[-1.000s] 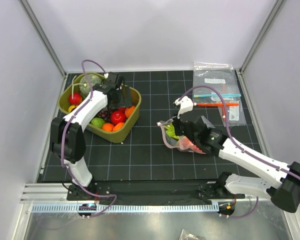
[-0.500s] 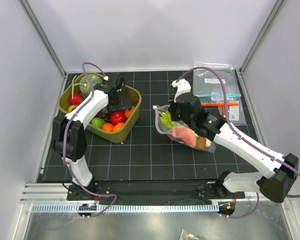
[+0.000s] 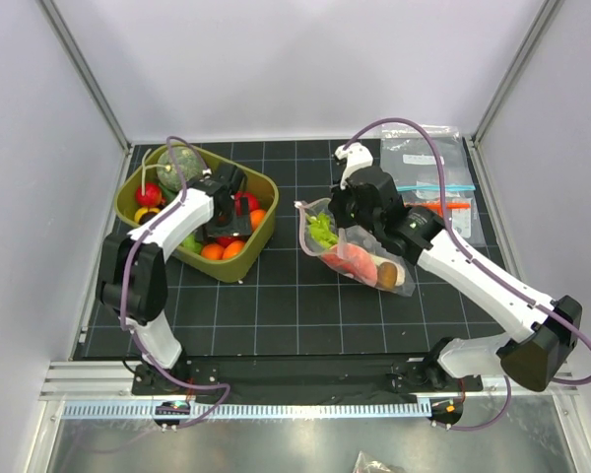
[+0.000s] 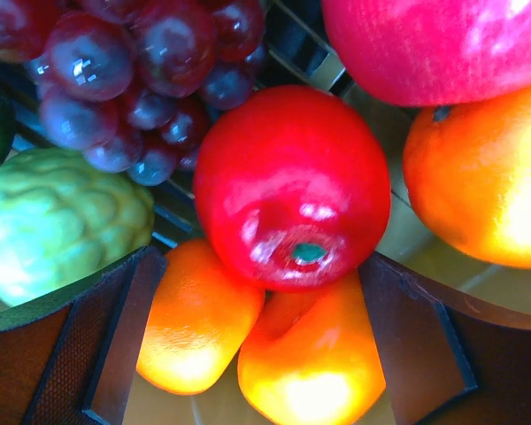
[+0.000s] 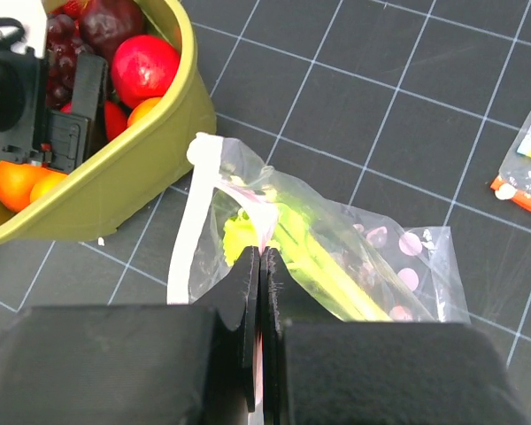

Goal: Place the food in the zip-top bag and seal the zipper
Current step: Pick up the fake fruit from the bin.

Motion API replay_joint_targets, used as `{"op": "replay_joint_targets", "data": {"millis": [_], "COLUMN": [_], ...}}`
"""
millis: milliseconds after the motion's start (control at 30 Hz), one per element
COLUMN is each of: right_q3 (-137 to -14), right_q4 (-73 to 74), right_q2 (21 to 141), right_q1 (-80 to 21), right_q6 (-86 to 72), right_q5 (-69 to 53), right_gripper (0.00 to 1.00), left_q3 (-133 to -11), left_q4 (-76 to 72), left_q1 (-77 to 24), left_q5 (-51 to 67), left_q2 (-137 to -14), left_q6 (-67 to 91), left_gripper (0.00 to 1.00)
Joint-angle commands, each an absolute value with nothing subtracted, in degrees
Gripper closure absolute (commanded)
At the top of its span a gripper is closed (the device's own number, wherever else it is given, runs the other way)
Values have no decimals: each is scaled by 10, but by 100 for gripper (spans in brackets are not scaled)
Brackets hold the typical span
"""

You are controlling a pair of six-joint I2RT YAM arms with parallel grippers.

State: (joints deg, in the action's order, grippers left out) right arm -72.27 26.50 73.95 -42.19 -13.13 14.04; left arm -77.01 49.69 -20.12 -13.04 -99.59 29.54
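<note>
- R gripper (image 5: 261,266): fingers pressed flat together on the mouth edge of the zip-top bag (image 5: 354,257). No gap shows btwn them in the wrist cam.
- Pinkish zipper (image 5: 257,208) runs up out of that pinch. The mouth next to it gapes, so it's not sealed.
- From the top cam I see the bag (image 3: 364,258) hanging tilted from the R gripper (image 3: 347,219), mouth end up-left and bottom end down-right, over the black grid mat (image 3: 276,296) right of center. Can't tell if the low end touches the mat.
- Inside the bag: green leek (image 3: 322,232) near the mouth, red watermelon slice (image 3: 353,262) below it, and a brownish-orange pc at the bottom that I can't ID.
- L gripper (image 3: 229,209) is down inside the olive bin (image 3: 268,189), on the left side of the mat.
- L wrist cam: fingers (image 4: 115,345) spread wide, nothing clamped. L gripper (image 4: 261,261) straddles a red tomato (image 4: 292,186).
- Around the tomato: two oranges (image 4: 190,328) just under it and touching it, dark grapes (image 4: 142,80) upper left, green bumpy fruit (image 4: 62,221) left, and a bigger orange fruit (image 4: 478,177) right.
- Bin and bag sit near each other but apart. The R wrist cam shows the bin wall (image 5: 133,150) just left of the bag mouth.
- Flat bags (image 3: 428,163) w/ blue and orange strips lie at the back right corner.
</note>
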Motion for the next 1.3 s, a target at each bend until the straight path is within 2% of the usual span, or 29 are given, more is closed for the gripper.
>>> {"op": "replay_joint_targets", "data": {"millis": [0, 67, 233, 333, 367, 467, 833, 1100, 1267], "right_q3": [-765, -769, -777, -780, -779, -782, -768, -780, -798], "right_q4": [263, 266, 271, 268, 265, 264, 201, 195, 189], "right_q2": [745, 747, 751, 744, 744, 747, 808, 820, 825], "right_q1": [-414, -414, -413, -412, -410, -403, -352, -351, -351], "right_q6": [-113, -112, -106, -112, -113, -125, -165, -170, -185], "right_q5": [119, 109, 108, 109, 108, 92, -38, -56, -71], "right_gripper": [99, 99, 99, 99, 99, 99, 99, 99, 99], "left_q3": [-777, -785, -807, -819, -820, -813, -776, -770, -798], "left_q4": [500, 488, 455, 440, 436, 421, 408, 363, 332], "left_q1": [-198, -197, -197, -197, -198, -198, -197, -200, -211], "left_q5": [-154, -142, -147, -142, -139, -120, -9, 154, 293], "left_q2": [-1024, -1043, -1069, -1069, -1059, -1026, -901, -824, -853], "left_q6": [291, 290, 287, 279, 276, 268, 262, 261, 272], "left_gripper": [3, 8, 10, 24, 35, 51, 54, 54, 55]}}
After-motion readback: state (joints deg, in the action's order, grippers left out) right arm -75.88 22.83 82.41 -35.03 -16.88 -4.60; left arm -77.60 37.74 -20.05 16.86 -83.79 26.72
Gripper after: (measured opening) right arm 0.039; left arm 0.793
